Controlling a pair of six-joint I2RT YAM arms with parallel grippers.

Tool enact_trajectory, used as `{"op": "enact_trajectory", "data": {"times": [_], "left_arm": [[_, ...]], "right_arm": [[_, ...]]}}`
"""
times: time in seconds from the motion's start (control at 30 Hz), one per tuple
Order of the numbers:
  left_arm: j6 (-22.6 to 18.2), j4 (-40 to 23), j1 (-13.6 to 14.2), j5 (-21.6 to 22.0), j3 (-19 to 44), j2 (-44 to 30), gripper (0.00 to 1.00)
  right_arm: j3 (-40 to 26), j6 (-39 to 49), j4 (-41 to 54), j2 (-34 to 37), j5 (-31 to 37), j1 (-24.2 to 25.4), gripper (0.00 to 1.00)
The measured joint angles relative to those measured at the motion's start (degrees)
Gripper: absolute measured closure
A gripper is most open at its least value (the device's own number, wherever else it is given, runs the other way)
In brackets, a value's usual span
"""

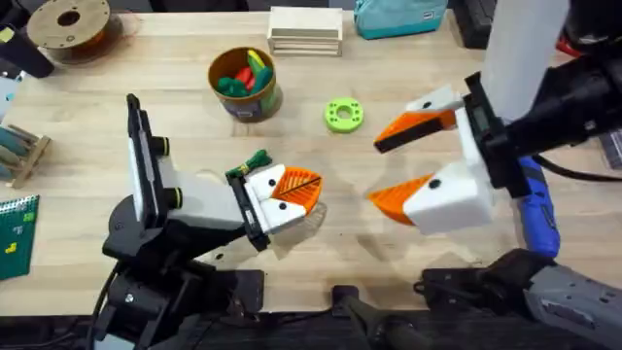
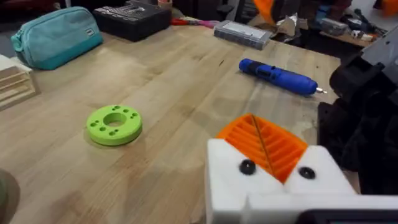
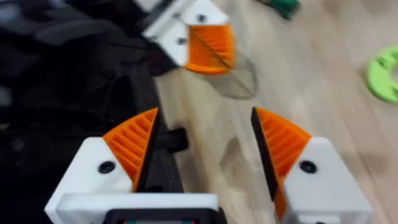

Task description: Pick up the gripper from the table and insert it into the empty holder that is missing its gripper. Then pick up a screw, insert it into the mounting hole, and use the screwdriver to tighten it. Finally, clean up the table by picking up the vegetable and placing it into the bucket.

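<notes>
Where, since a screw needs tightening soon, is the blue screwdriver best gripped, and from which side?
Take the screwdriver across the middle of its thick blue barrel, coming down from above. It lies flat on the table with its thin metal tip at one end, so the barrel's two sides are free. The open right gripper looks nearer.

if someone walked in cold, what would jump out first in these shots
Probably the right gripper, hanging over the table's right half with its orange-tipped white jaws spread wide. Next, the left gripper low at the table's middle, jaws together, with the green vegetable lying just behind it. Then the bucket of bright toys behind, beside the green ring.
</notes>
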State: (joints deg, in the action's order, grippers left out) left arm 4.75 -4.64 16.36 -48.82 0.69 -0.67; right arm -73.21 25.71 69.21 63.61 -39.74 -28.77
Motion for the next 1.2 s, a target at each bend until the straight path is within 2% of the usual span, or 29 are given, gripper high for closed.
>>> {"op": "enact_trajectory", "data": {"times": [0.2, 0.37, 0.53, 0.7, 0.87, 1.0, 1.03, 1.2], "left_arm": [[0.00, 0.00, 0.00, 0.00, 0.00, -0.02, 0.997], [0.00, 0.00, 0.00, 0.00, 0.00, 0.00, 0.997], [0.00, 0.00, 0.00, 0.00, 0.00, -0.02, 0.997], [0.00, 0.00, 0.00, 0.00, 0.00, -0.02, 0.997], [0.00, 0.00, 0.00, 0.00, 0.00, 0.00, 0.997], [0.00, 0.00, 0.00, 0.00, 0.00, 0.00, 0.997], [0.00, 0.00, 0.00, 0.02, 0.00, -0.02, 0.997], [0.00, 0.00, 0.00, 0.02, 0.00, -0.01, 0.997]], "right_arm": [[0.00, -5.46, -0.54, 1.88, 12.34, 5.50, 0.122], [0.00, -9.18, -1.48, 7.75, 26.02, 14.82, 0.121], [0.02, -10.60, -4.84, 13.29, 33.18, 25.58, 0.121], [0.11, -10.67, -3.90, 15.04, 36.77, 36.79, 0.121], [1.28, -8.10, -0.68, 14.55, 35.63, 49.76, 0.121], [5.58, -6.09, -1.50, 12.30, 34.79, 58.49, 0.122], [9.46, -4.09, -2.48, 10.86, 35.69, 63.58, 0.121], [15.30, 5.47, -2.30, 10.80, 36.55, 67.56, 0.121]]}}
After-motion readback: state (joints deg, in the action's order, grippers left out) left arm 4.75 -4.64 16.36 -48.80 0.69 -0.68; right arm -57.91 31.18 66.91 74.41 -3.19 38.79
